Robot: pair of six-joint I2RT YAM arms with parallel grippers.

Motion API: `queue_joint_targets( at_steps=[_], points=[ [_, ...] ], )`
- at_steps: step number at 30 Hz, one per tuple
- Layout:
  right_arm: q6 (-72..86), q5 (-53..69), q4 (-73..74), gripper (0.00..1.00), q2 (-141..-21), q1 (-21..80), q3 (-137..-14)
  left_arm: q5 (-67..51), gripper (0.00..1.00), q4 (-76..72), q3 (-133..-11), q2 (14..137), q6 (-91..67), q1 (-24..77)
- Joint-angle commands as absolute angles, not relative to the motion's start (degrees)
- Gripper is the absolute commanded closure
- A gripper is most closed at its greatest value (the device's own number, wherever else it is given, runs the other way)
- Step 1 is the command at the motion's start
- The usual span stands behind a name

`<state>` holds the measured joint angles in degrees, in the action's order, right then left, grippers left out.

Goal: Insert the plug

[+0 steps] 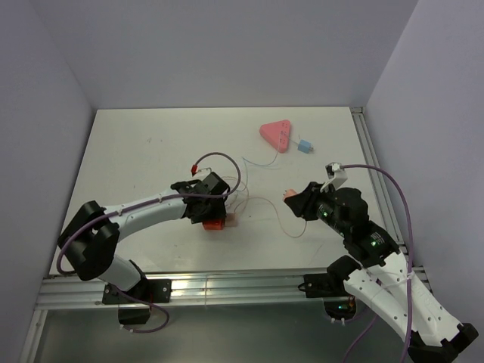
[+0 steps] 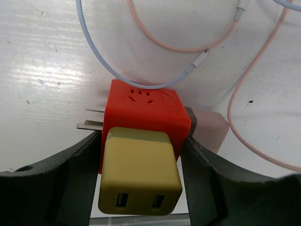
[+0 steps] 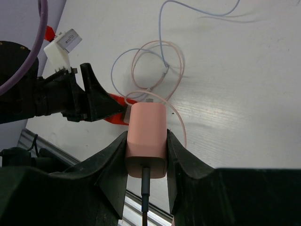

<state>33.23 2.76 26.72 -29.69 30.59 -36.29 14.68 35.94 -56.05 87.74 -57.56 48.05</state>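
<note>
A tiny light blue block lies at the far right of the table beside the pink triangular socket strip (image 1: 277, 135); neither gripper is near it. My left gripper (image 2: 143, 136) is shut on an orange-red adapter block (image 2: 141, 106), which has metal prongs on its left side and an olive-yellow USB charger (image 2: 138, 174) on its near face. In the top view that block (image 1: 214, 224) sits at the table's middle front. My right gripper (image 3: 146, 136) is shut on the plug, a pink charger (image 3: 146, 136) with a dark cable coming out of its rear.
Thin pink and pale blue cables (image 2: 155, 42) loop over the white table (image 1: 151, 151) around the orange-red block. A small pale pink block (image 2: 212, 129) sits by the left gripper's right finger. The metal rail (image 1: 227, 286) runs along the near edge. Grey walls close in three sides.
</note>
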Motion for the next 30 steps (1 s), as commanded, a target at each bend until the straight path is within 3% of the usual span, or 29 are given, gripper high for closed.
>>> queue_joint_targets(
  at_steps=[1,12,21,30],
  points=[
    [32.96,4.21,25.75,1.0,-29.79,30.32,-37.44,17.22,1.0,29.53,-53.62,84.12,-51.0,48.43],
    [27.07,20.74,34.1,1.0,-42.97,30.32,-45.17,13.88,1.0,10.74,-46.15,70.5,-34.47,55.8],
    [29.09,29.44,36.56,1.0,-42.54,30.41,-49.48,14.95,1.0,-2.54,-36.39,54.68,-12.5,65.56],
    [29.79,37.61,35.25,1.0,-44.38,30.32,-49.66,-1.14,1.0,-3.59,-31.3,45.71,7.46,65.57]
  ],
)
